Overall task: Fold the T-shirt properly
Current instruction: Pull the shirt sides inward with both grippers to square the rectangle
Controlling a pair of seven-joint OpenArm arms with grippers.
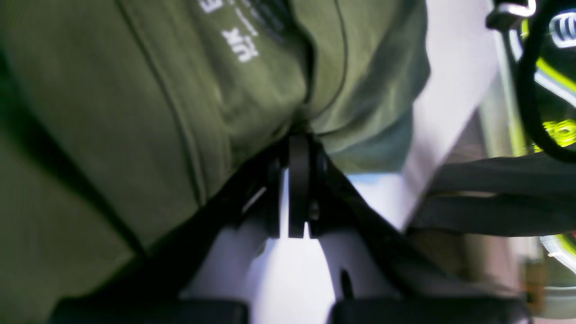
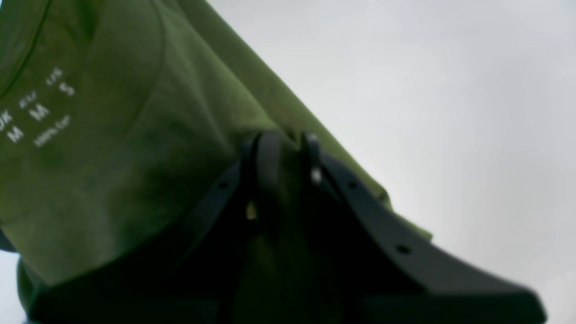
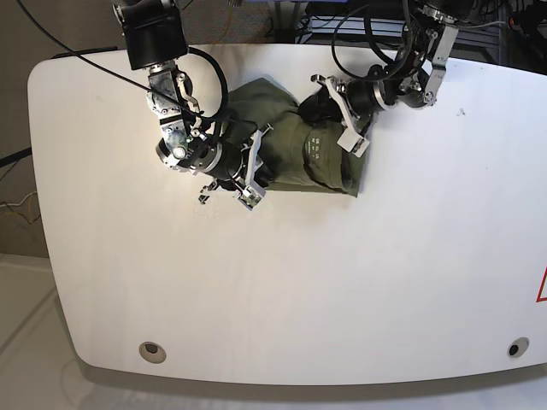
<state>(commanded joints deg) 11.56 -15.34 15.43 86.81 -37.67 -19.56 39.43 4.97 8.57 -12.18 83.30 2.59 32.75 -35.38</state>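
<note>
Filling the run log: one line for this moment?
T-shirt: bunched on table | left end effector: shut on T-shirt | right end effector: shut on T-shirt

table (image 3: 282, 290): white, rounded corners | floor (image 3: 21, 342): pale | cables (image 3: 282, 17): dark, behind far edge

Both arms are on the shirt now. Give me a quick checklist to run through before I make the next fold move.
1. Left gripper has cloth: ok, closed on a pinch of the T-shirt.
2. Right gripper has cloth: ok, closed on the shirt's fabric.
3. Both grips near the neck: ok, the white size print shows close to each gripper.
4. Shirt lying flat: not ok, it sits bunched and partly lifted between the arms in the base view.
5. Room on the table for the fold: ok, bare surface in front of the shirt.
6. Sleeves and hem tucked evenly: cannot tell, they are hidden under the bunched cloth and the arms.
</note>
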